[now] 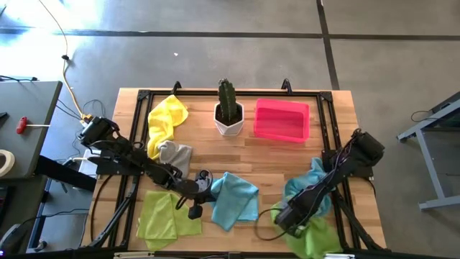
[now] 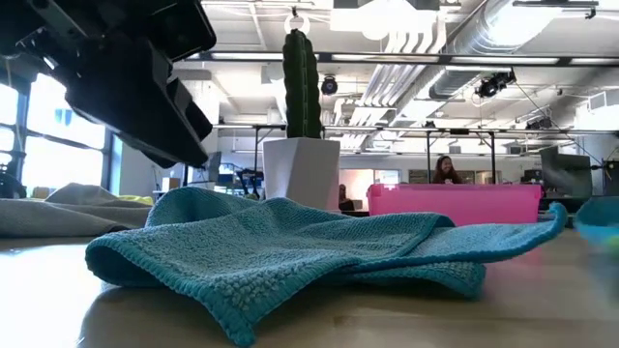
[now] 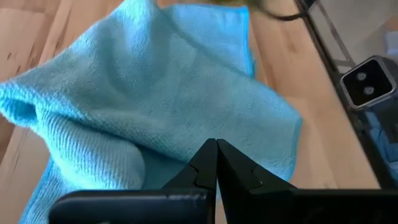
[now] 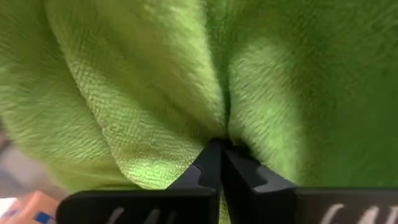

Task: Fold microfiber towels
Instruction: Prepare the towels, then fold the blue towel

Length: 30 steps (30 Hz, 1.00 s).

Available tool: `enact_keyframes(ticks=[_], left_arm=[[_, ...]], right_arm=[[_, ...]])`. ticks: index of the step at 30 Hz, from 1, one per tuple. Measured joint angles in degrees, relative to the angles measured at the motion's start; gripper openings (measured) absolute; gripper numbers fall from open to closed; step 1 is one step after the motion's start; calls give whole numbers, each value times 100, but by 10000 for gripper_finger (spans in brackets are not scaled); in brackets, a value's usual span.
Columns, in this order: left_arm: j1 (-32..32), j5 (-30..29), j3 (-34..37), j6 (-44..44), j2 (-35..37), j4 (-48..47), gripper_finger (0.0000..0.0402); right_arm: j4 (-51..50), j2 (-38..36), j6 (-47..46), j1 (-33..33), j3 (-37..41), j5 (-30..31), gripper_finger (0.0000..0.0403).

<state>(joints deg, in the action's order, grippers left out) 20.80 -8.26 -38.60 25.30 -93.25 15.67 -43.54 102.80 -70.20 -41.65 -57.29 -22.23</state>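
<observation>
The left hand (image 1: 195,209), fingers pressed together and holding nothing, hovers just beside the near-left edge of the light blue towel (image 1: 234,199), which lies rumpled mid-table. The right hand (image 1: 286,217), also closed, presses into a lime green towel (image 4: 155,81) at the table's near right.

A potted cactus (image 1: 228,111) stands just beside a pink tray (image 1: 281,120) on the wooden table (image 1: 338,122).

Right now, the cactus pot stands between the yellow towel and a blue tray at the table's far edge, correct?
Not quite: the tray is pink, not blue, as the high view shows. The cactus pot does stand between it and the yellow towel.
</observation>
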Motion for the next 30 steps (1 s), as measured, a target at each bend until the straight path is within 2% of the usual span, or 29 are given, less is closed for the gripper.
enact_keyframes(ticks=[7, 13, 16, 21, 24, 27, 30], left_arm=[[0, -10, -1, 2, 0, 136, 0], [4, 33, -1, 7, 0, 175, 0], [31, 48, -1, 4, 0, 260, 0], [42, 10, -1, -91, 0, 283, 7], [42, 9, 1, -183, 0, 407, 23], [94, 6, -1, -371, 0, 542, 43], [202, -25, -1, -637, 0, 541, 67]], right_arm=[[-2085, -15, -458, -307, -11, -857, 0], [-2738, -17, -165, -387, -577, -538, 0], [-2706, -17, 158, -383, -1031, 425, 0], [-2161, -20, 586, -376, -1640, 3136, 0], [-1507, -28, 832, -358, -1774, 4389, 0], [-759, -28, 1355, -294, -1756, 5068, 0], [78, -26, 2011, -149, -1583, 5278, 0]])
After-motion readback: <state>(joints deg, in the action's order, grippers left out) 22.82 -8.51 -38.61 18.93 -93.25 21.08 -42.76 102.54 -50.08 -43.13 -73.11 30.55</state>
